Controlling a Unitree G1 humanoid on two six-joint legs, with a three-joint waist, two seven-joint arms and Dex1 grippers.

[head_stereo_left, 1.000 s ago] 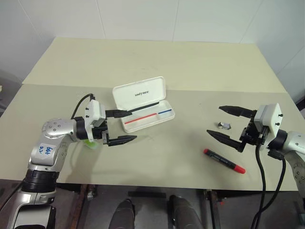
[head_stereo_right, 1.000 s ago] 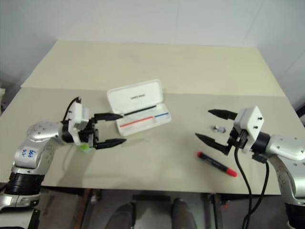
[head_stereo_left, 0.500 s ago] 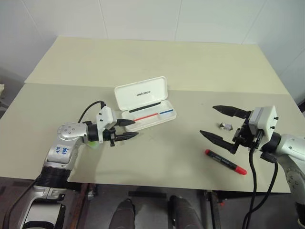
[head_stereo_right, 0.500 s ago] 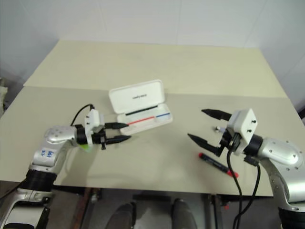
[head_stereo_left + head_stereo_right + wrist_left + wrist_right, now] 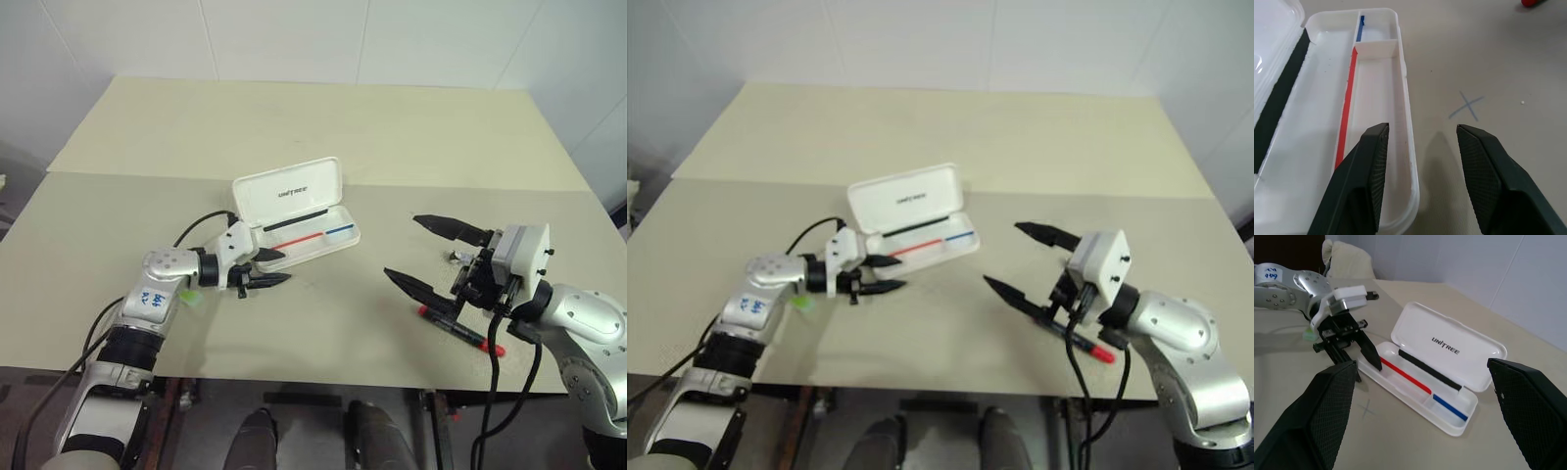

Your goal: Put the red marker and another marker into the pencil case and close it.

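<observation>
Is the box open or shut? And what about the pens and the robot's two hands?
pencil case: open, lid up, nothing inside.
red marker: lying on the table, not held.
green highlighter: lying on the table, not held.
left gripper: open, empty.
right gripper: wide open, empty.

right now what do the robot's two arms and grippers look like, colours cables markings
Both arms are silver-grey metal with black joints. The left gripper and right gripper each have two black, pointed fingers with cross-hatched pads on a white boxy wrist block. A black cable loops along each arm. Blue handwriting marks the left arm's white label.
</observation>
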